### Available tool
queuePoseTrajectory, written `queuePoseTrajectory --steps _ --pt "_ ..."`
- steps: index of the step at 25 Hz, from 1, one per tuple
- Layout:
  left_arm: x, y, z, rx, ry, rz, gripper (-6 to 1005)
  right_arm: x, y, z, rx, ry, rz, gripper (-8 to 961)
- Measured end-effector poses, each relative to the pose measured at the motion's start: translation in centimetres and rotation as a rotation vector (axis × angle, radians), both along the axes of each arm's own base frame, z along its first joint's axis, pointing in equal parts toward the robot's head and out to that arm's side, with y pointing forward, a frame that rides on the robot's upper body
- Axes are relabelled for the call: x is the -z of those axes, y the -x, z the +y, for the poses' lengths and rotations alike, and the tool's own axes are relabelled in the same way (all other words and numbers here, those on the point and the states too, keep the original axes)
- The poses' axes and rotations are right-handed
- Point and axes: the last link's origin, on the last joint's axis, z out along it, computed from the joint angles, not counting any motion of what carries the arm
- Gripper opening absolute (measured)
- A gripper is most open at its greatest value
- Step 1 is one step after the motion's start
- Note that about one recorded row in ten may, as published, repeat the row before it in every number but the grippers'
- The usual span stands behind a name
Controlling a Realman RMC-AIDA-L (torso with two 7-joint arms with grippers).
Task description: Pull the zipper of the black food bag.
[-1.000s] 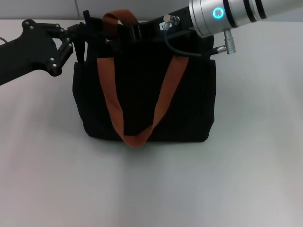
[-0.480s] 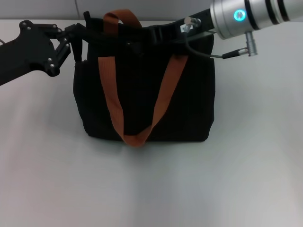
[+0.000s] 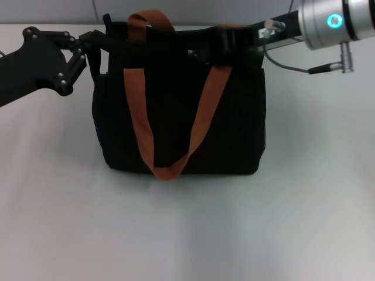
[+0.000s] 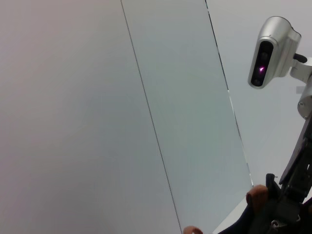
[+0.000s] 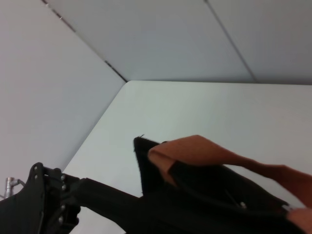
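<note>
The black food bag (image 3: pixel 176 117) stands upright mid-table, its orange-brown handles (image 3: pixel 202 117) draped over the front. My left gripper (image 3: pixel 105 42) is shut on the bag's top left corner. My right gripper (image 3: pixel 198 54) reaches in from the right along the top zip line, right of centre, shut on the small silver zipper (image 3: pixel 189 52). The right wrist view shows the bag's top (image 5: pixel 195 209), a handle (image 5: pixel 195 148) and the left arm's linkage (image 5: pixel 48 204). The left wrist view shows only a bit of handle (image 4: pixel 256 195).
The white table (image 3: pixel 187 234) lies in front of and beside the bag. A grey panelled wall (image 4: pixel 185 97) stands behind. The right arm's wrist camera (image 4: pixel 270 53) shows in the left wrist view. A cable (image 3: pixel 293 65) hangs from the right wrist above the bag's right end.
My right gripper has slid rightward along the bag's top, from near the left handle to right of centre. The left gripper has stayed at the left corner.
</note>
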Motion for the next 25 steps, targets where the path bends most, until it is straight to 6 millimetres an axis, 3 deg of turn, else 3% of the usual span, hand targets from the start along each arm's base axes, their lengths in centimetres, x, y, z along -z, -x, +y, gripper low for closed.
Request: queuePoseTrajectory --steps 25 --pt "-0.3 0.5 -0.2 -0.027 0.0 -0.018 110 -3.9 -4.0 -0.9 0.06 -0.092 0.018 -1"
